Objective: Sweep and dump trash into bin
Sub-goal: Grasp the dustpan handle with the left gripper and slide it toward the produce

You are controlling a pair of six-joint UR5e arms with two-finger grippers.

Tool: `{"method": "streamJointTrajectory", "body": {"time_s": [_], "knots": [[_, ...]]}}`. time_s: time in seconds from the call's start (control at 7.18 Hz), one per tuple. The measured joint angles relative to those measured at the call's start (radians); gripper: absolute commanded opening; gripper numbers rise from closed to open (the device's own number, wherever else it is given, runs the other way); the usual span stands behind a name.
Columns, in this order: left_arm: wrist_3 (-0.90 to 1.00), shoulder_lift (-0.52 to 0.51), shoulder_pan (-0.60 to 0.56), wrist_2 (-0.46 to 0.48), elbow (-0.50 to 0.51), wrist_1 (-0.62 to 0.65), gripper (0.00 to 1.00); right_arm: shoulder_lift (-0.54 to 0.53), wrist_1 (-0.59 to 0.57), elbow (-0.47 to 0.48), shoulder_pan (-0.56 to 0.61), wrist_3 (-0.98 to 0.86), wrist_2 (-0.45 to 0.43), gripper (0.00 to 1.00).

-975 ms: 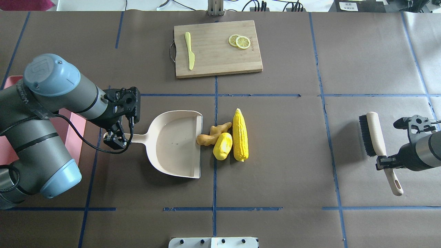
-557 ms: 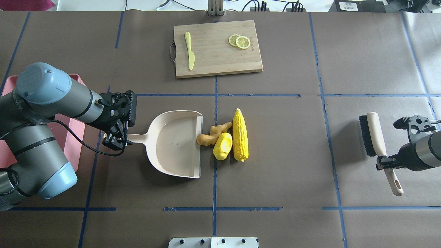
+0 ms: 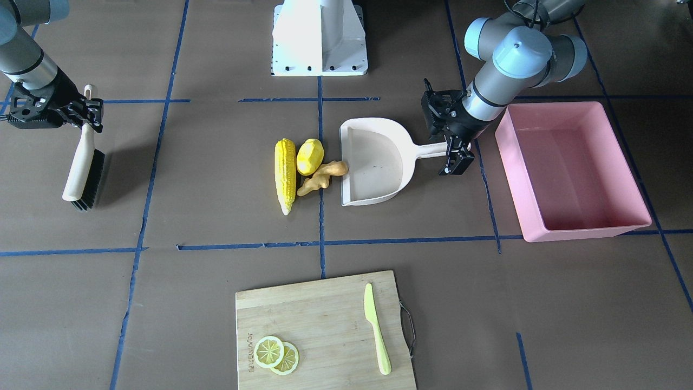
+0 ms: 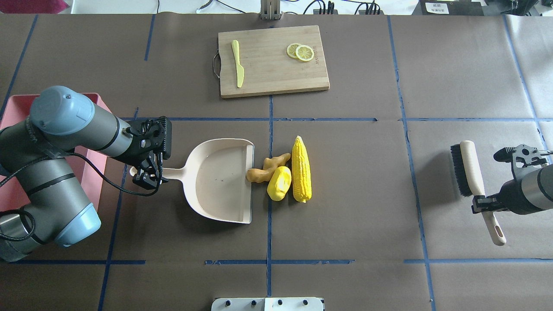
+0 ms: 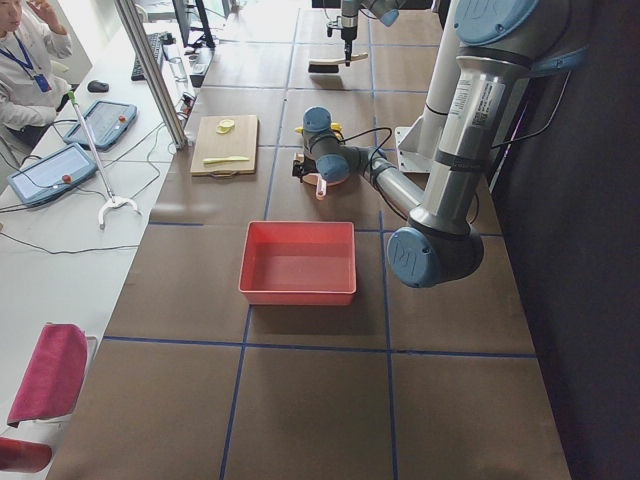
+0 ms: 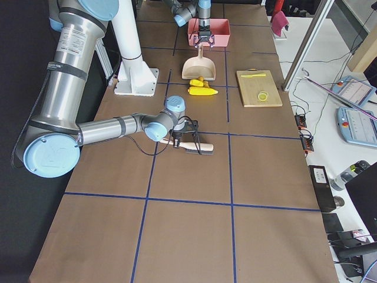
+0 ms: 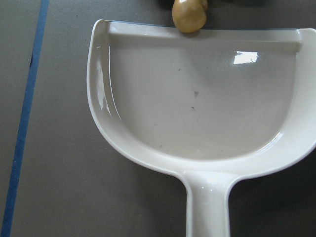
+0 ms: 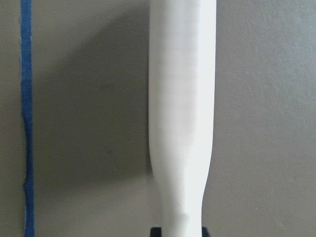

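Observation:
The trash lies in a cluster at the table's middle: a corn cob (image 4: 301,169), a small yellow lemon-like fruit (image 4: 279,183) and a tan ginger root (image 4: 268,168) that touches the lip of the cream dustpan (image 4: 220,179). My left gripper (image 4: 147,176) is open astride the dustpan's handle, with one finger (image 3: 453,165) standing clear on the far side of it. The pink bin (image 3: 574,162) sits empty just beyond that arm. My right gripper (image 4: 481,203) is shut on the handle of a black-bristled brush (image 4: 468,168) far to the right.
A wooden cutting board (image 4: 272,65) at the far side carries a pale green knife (image 4: 237,65) and lemon slices (image 4: 301,52). The robot's white base (image 3: 319,38) is at the near edge. A person sits beyond the table's far side in the exterior left view.
My left arm's elbow and wrist have shifted while the gripper stayed over the dustpan handle. The dustpan, the trash and the right arm with the brush have not moved.

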Motion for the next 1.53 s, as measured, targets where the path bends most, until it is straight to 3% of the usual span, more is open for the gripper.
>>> {"method": "streamJointTrajectory", "body": {"time_s": [0.42, 0.56, 0.84, 0.97, 1.53], "knots": [[-0.056, -0.004, 0.036, 0.001, 0.054, -0.086, 0.99, -0.001, 0.0, -0.001, 0.0, -0.001, 0.0, 0.0], [-0.066, -0.005, 0.047, 0.002, 0.057, -0.091, 0.85, -0.002, 0.0, -0.001, 0.0, -0.001, -0.001, 0.0], [-0.079, -0.013, 0.059, 0.002, 0.057, -0.092, 0.42, -0.003, 0.0, -0.001, 0.0, -0.001, -0.001, 0.0], [-0.081, -0.017, 0.061, 0.003, 0.055, -0.088, 0.3, -0.003, 0.0, -0.001, 0.0, -0.001, -0.001, 0.0], [-0.083, -0.024, 0.061, 0.007, 0.044, -0.078, 0.1, -0.002, 0.0, -0.002, 0.0, -0.001, -0.001, 0.0]]}}
